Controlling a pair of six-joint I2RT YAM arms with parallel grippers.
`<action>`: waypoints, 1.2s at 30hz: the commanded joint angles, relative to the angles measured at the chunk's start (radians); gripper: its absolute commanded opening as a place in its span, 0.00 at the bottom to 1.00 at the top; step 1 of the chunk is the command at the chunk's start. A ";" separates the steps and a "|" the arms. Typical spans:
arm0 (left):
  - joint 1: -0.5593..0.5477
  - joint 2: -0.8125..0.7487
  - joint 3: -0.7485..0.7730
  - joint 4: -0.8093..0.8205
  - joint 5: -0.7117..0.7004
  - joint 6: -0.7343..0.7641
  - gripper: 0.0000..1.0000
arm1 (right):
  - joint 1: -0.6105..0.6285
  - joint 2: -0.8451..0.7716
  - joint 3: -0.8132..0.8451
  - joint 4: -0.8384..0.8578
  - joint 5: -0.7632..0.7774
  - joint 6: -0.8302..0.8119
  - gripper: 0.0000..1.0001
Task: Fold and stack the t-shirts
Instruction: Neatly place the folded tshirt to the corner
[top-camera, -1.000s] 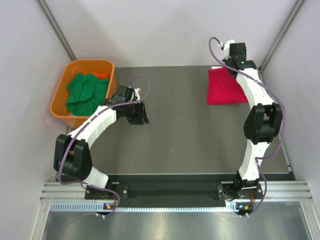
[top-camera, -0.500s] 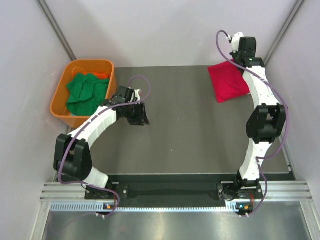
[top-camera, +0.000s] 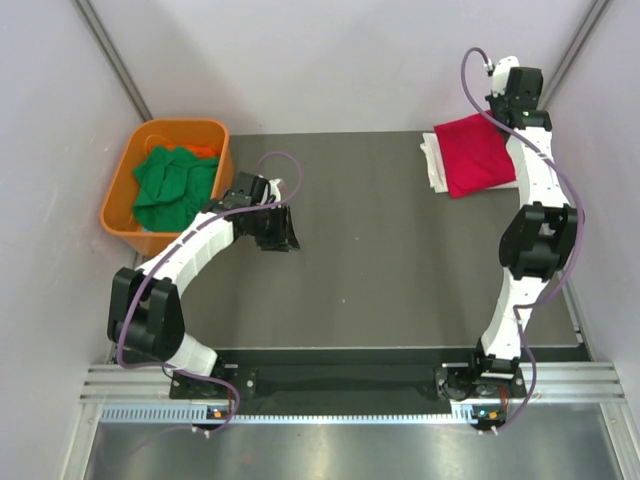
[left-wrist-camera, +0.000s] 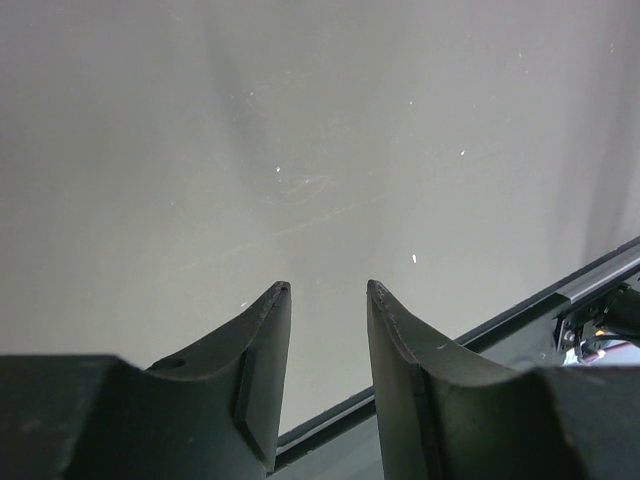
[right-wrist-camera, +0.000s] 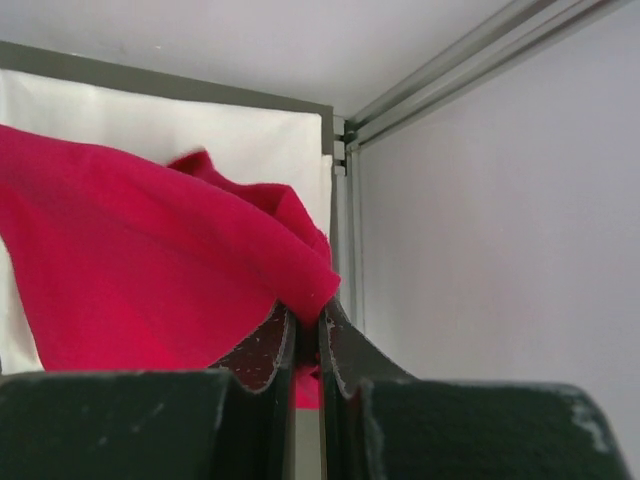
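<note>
The red t-shirt (top-camera: 478, 155) hangs folded over the far right corner of the table (top-camera: 380, 270). It is held above the white t-shirt (top-camera: 431, 160), whose pale edge shows along its left side. In the right wrist view we see a fold of the red cloth pinched between the fingers of the right hand (right-wrist-camera: 306, 315). They are pressed almost together, with only the fabric between them. Behind the red cloth the white one spreads flat toward the back wall.

The left hand (left-wrist-camera: 325, 290) holds nothing. Its fingers stand partly apart with a narrow gap, and only bare table shows beyond the tips. From above we find it just right of the orange tub (top-camera: 125, 175), which sits at the far left of the table, well apart from the red and white pair. The green t-shirts (top-camera: 172, 185) lie crumpled inside the tub.

Set against the view of a second ago, the right arm has reached farther toward the far right corner and carried the red t-shirt with it. The shirt then hung nearer the middle of the table and has shifted right and back. The strip of white now shows on its left where red covered it before. The left arm, the tub and the green cloth sit as they did.
</note>
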 joint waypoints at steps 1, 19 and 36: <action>-0.001 0.007 -0.002 0.050 0.020 0.020 0.41 | -0.017 0.042 0.091 0.058 -0.051 0.043 0.00; 0.001 0.041 0.015 0.042 0.035 0.022 0.41 | 0.025 -0.073 -0.024 0.001 -0.019 0.040 0.00; 0.007 0.001 -0.018 0.068 0.071 0.009 0.40 | 0.194 -0.224 -0.118 -0.112 0.009 0.188 0.00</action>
